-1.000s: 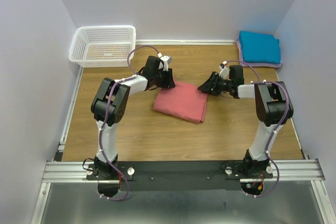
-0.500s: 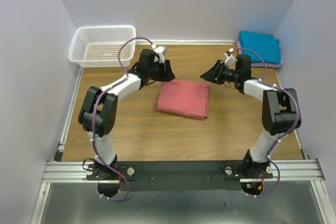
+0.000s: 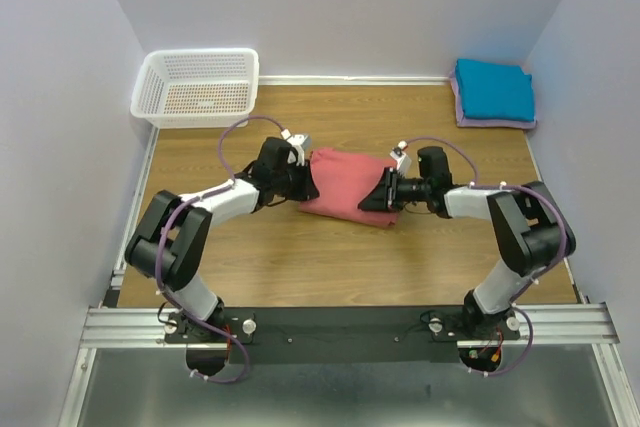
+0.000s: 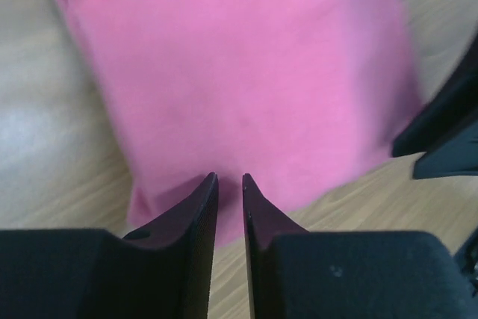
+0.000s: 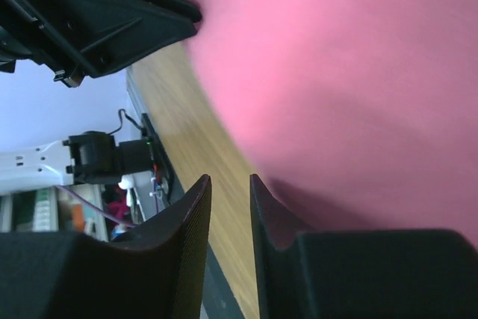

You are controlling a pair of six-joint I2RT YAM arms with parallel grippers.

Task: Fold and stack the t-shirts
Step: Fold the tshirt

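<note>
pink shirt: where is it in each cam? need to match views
Top external: pink shirt at table centre.
Left wrist: pink shirt fills the upper middle.
Right wrist: pink shirt fills the upper right, blurred.
Shared landmark: the wooden table under it.

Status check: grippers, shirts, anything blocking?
Jaws near-shut, grasp unclear: left gripper, right gripper at opposite edges of pink shirt. It's folded, mid-table. Folded teal shirt far-right corner. Nothing blocking.

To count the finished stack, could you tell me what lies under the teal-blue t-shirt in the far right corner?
A pale lavender t-shirt lies under the teal-blue t-shirt; only its near and left edges show. The rest is covered.
</note>
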